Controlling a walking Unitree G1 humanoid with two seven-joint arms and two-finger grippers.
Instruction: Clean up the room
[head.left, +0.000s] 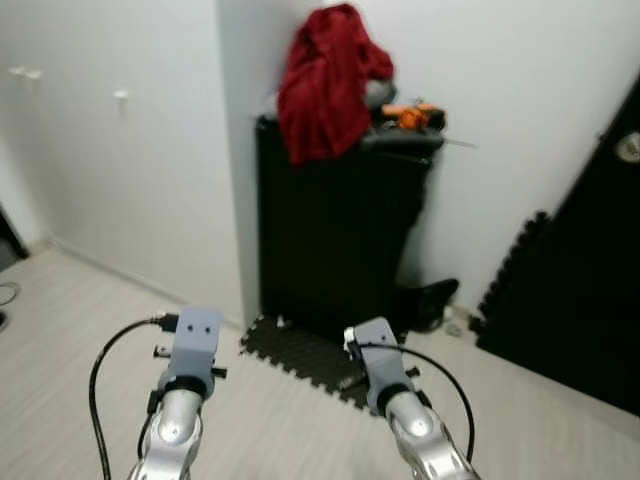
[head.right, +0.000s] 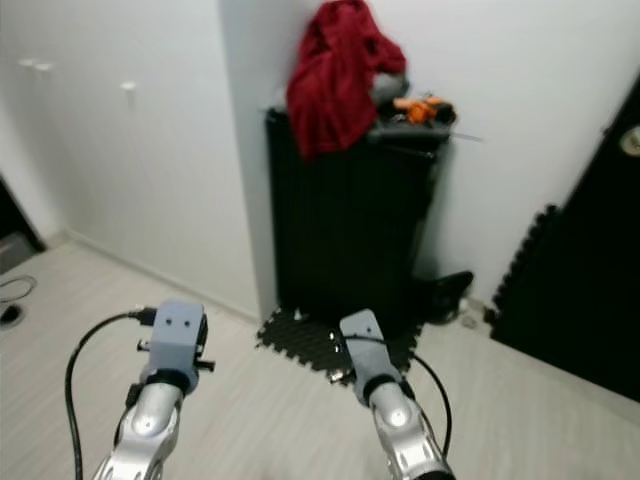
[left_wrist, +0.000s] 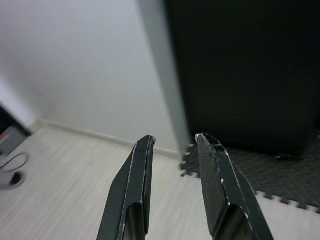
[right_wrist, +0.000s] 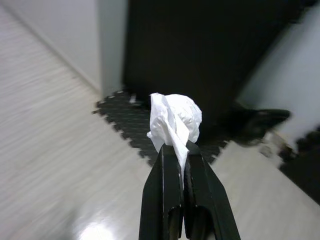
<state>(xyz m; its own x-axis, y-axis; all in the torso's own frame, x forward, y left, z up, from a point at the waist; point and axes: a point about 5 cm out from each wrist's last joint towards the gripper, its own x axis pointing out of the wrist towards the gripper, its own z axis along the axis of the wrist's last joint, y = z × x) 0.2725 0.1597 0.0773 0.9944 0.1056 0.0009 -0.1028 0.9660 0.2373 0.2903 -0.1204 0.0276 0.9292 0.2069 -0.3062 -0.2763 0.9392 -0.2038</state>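
Note:
A crumpled white tissue is pinched at the tips of my right gripper, which is shut on it and held out over the pale floor in front of a tall black cabinet. My left gripper is open and holds nothing; it points toward the cabinet's left corner and the white wall. Both silver arms reach forward low in the eye views. A red cloth is heaped on the cabinet's top beside an orange and black tool.
A black foam mat lies at the cabinet's foot. A dark shoe sits by the wall to its right. Black foam tiles and a dark door stand at the right. White wall panels run along the left.

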